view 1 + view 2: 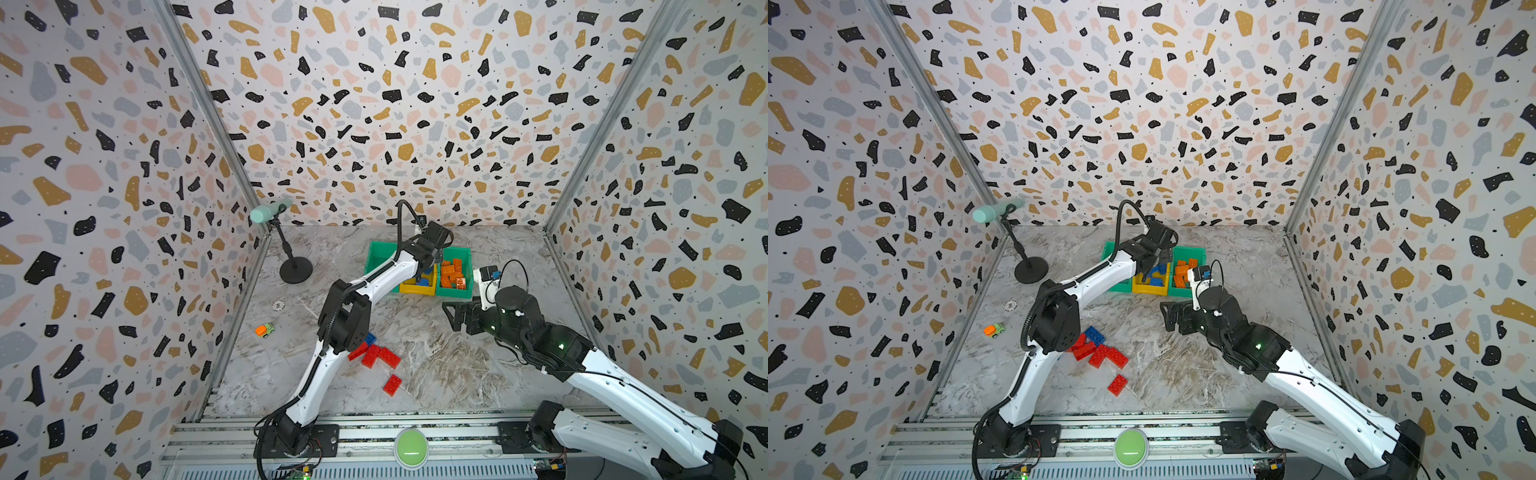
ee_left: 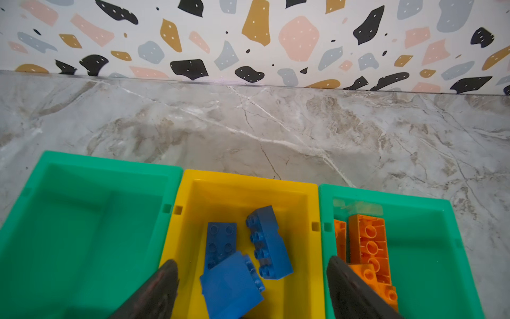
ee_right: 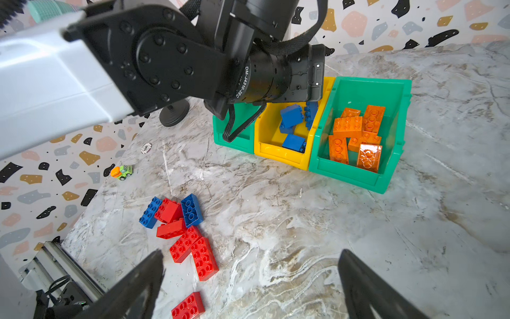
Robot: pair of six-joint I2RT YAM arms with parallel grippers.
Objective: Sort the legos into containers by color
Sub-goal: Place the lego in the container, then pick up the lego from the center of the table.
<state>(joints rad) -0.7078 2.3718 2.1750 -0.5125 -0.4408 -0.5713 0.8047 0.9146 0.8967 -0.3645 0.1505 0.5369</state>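
Note:
Three containers stand in a row at the back: an empty green bin [image 2: 110, 160], a yellow bin [image 2: 248, 176] and a second green bin [image 2: 386, 193]. My left gripper [image 2: 251, 261] hangs open over the yellow bin. A blue brick [image 2: 231, 284] lies loose between its fingers, touching neither, beside two other blue bricks [image 2: 269, 243]. Orange bricks [image 3: 356, 132] fill the right green bin [image 1: 465, 291]. Red bricks [image 3: 190, 245] and two blue ones [image 3: 190, 210] lie clustered on the table, and one red brick [image 3: 187, 305] lies apart. My right gripper [image 3: 251, 255] is open over bare marble.
A small orange-and-green toy car [image 1: 264, 330] and a white disc [image 1: 278, 306] lie near the left wall. A microphone on a black stand [image 1: 295, 270] is at the back left. A green button [image 1: 411, 446] sits on the front rail. My left arm [image 1: 374, 286] reaches over the pile.

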